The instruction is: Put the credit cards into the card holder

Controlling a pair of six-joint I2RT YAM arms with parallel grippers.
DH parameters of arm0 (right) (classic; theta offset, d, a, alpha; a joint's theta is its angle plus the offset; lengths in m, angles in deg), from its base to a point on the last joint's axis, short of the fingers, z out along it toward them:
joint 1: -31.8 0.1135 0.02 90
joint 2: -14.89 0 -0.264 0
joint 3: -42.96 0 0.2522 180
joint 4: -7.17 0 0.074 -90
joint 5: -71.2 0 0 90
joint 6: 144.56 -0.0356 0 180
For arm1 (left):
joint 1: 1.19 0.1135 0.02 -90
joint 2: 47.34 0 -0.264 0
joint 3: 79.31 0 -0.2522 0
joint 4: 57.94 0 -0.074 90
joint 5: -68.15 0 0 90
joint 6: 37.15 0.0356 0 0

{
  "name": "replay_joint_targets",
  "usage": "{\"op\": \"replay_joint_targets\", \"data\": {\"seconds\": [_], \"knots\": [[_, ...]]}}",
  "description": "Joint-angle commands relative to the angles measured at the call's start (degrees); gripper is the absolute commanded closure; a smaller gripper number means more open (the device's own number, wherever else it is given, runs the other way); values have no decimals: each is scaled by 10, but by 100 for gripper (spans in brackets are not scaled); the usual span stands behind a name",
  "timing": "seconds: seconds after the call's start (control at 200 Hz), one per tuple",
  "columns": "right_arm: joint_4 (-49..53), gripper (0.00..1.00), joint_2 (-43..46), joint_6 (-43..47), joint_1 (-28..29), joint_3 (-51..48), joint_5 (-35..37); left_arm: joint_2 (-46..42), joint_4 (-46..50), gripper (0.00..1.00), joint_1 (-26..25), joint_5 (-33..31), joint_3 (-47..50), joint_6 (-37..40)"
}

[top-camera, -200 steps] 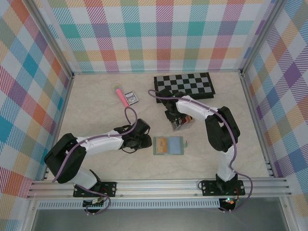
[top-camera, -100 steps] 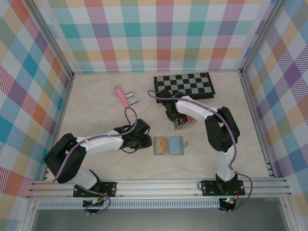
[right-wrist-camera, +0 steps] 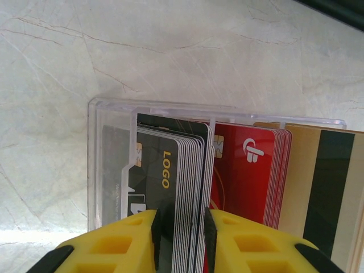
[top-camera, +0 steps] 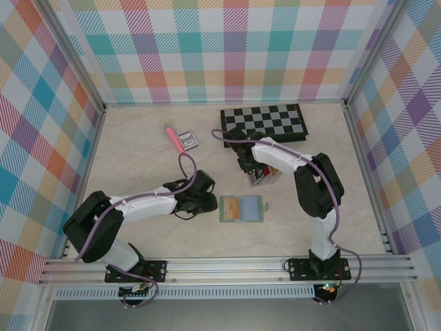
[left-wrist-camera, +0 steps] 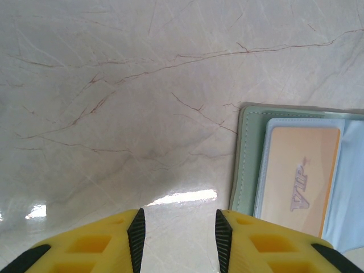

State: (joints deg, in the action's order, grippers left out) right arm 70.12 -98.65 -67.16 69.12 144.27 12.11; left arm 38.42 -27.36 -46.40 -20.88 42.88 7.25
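The card holder (top-camera: 242,208) lies open on the table, sage green, with an orange card (left-wrist-camera: 298,176) in its left pocket. My left gripper (top-camera: 210,201) hovers just left of it, open over bare marble, and the holder's green edge (left-wrist-camera: 247,159) lies ahead to the right. My right gripper (top-camera: 258,178) reaches down into a clear slotted rack (right-wrist-camera: 114,114) of upright credit cards. Its jaws are shut on a stack of black cards (right-wrist-camera: 170,153) marked LOGO. Red cards (right-wrist-camera: 247,165) stand in the slot beside them, and a gold and black card (right-wrist-camera: 335,170) is further right.
A black-and-white chessboard (top-camera: 265,123) lies at the back, just behind the right arm. A pink stick (top-camera: 172,136) and a small dark packet (top-camera: 187,140) sit at the back left. Plaid walls and metal rails enclose the table.
The right gripper's jaws have narrowed onto the black cards in the rack, and the rack has shifted slightly. The left arm and the card holder have not moved.
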Motion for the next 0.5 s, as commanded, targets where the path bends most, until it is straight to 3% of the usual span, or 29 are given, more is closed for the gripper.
{"op": "replay_joint_targets", "data": {"seconds": [0.0, 0.155, 0.3, 0.495], "knots": [[18, 71, 28, 1, -3, -9, 14, 0, 5, 61, 2, 3, 3, -9], [19, 72, 24, -2, -5, -13, 8, 1, 4, 61, 2, 4, 3, -10], [10, 66, 23, 0, -6, -15, -45, 3, 1, 61, 2, 6, 3, -11], [15, 64, -1, -4, -7, -8, -29, 3, 2, 61, 1, 6, 1, -11]]}}
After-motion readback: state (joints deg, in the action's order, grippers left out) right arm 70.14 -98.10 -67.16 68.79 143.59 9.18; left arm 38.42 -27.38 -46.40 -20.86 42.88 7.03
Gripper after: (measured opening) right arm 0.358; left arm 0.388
